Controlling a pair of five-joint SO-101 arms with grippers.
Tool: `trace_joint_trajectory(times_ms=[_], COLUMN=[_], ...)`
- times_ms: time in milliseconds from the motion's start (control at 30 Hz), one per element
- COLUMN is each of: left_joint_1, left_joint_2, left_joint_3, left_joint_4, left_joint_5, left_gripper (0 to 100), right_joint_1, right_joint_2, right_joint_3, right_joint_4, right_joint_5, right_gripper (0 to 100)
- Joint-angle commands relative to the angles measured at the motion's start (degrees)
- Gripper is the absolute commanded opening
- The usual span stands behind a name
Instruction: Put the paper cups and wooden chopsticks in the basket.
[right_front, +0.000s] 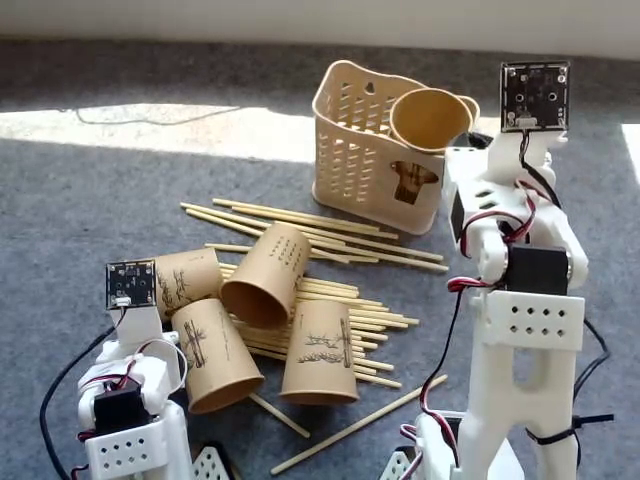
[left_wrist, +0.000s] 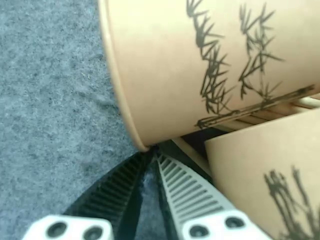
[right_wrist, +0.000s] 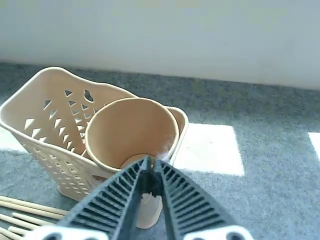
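While the tilted paper cup has its lower part down inside the basket, at the end nearest the right arm, its mouth leans out over the rim toward that arm. So the coming move looks like a letting-go, not a carry. Right gripper: fingers drawn almost together on the near lip of this cup, with the wall nipped between them as far as I can make out. The cup's axis slants up out of the basket toward the fingers. Once freed, I'd guess it either drops in or stays propped on the rim. The basket stands upright on the grey carpet, on the far side of the pile from both arms. In between, wooden chopsticks are spread loosely, their long axes mostly across the arms' front, with a couple of strays angled near the right arm's base. Four loose cups rest on the sticks, closer to the left arm. Left gripper: fingers all but closed, tips touching the lip of one lying cup; I cannot tell whether the lip is pinched. That cup's long axis runs crosswise to the way the fingers point, with a second cup just beside it. The left arm is nearer the pile, the right nearer the basket.
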Motion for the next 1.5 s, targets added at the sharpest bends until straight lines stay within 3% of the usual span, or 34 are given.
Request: trace_joint_trajectory(times_ms=[0, 500, 633, 967, 1467], left_joint_1=[-0.1, -0.1, -0.1, -0.1, -0.1], left_joint_2=[0.1, 0.1, 0.1, 0.1, 0.1], left_joint_3=[1.2, 1.2, 1.2, 1.2, 1.2], left_joint_4=[0.4, 0.4, 0.4, 0.4, 0.4], left_joint_5=[-0.1, -0.1, -0.1, -0.1, -0.2], left_gripper=[1, 1, 1, 1, 1], right_joint_1=[-0.6, -7.9, -7.8, -7.9, -8.0], right_joint_2=[-0.6, -0.7, -4.1, -23.7, -36.4], right_joint_3=[-1.0, 3.5, 7.8, 32.5, 52.3], right_joint_4=[2.0, 22.5, 23.3, 8.7, -8.3], right_joint_5=[-0.4, -0.4, -3.1, -5.7, -10.1], right_gripper=[0.5, 0.5, 0.5, 0.5, 0.5])
